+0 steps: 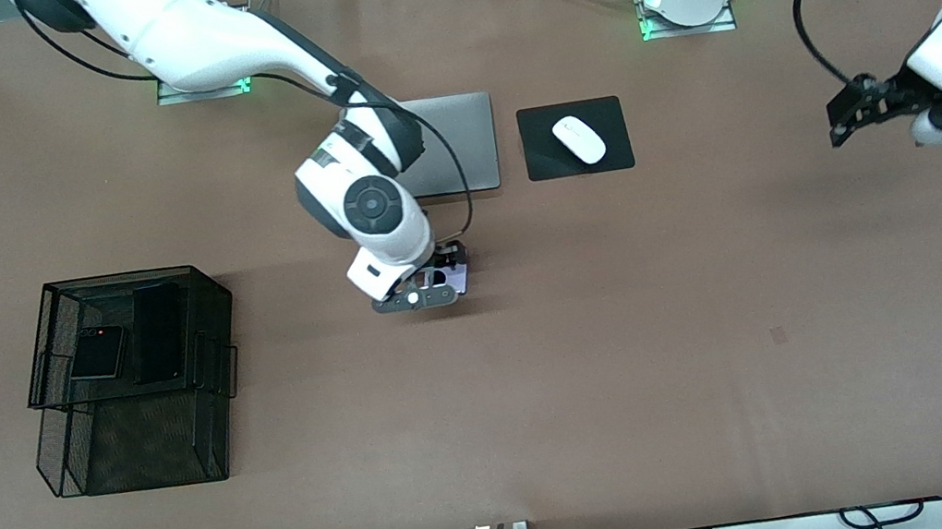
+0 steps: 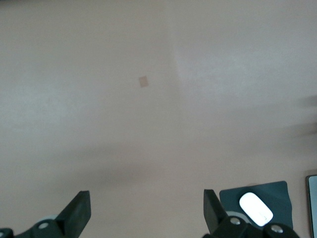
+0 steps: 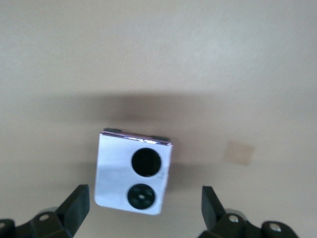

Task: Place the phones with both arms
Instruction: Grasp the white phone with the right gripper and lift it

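The bench (image 1: 548,402) is brown. Two black phones (image 1: 136,338) are seen in the mesh basket (image 1: 68,474). The right gripper (image 3: 143,210), jaws released, hovers over the lilac-white phone (image 3: 132,171) lying mid-bench. The left gripper (image 2: 146,215), jaws released, waits over bare bench.

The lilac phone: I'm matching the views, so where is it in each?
Front view: lilac phone on the table, mostly hidden under the right pincer.
Right wrist view: between the open fingers, centre.
Left wrist view: not in it.
Shared landmark: small tan patch.
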You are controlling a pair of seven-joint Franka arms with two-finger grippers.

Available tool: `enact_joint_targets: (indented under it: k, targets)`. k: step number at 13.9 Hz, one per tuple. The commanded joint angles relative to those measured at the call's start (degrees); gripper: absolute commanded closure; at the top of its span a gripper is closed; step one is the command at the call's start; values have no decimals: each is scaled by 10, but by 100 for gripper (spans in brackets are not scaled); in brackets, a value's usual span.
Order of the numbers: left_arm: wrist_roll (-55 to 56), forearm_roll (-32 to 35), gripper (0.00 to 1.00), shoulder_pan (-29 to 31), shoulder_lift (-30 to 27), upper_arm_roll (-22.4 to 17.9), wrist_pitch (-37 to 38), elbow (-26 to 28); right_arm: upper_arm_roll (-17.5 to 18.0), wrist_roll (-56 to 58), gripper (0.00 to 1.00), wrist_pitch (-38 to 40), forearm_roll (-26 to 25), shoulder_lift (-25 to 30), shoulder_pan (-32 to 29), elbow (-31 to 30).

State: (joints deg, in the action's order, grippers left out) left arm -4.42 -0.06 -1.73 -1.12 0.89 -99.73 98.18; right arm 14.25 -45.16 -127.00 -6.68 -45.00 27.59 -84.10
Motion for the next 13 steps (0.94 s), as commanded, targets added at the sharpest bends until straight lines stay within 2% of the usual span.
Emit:
enact_joint_targets:
  k: [1, 6, 13]
  targets:
    - [-4, 7, 0, -11, -22, -16, -20, 32, -4, -62, 0, -31, -10, -23, 15, 8]
    - [-3, 12, 0, 1, 1, -9, -12, -1, -4, -142, 0, -37, -10, -39, 17, 10]
    - [-1, 11, 0, -6, 2, -5, -7, -13, -5, -166, 0, -79, -10, -52, 19, 12]
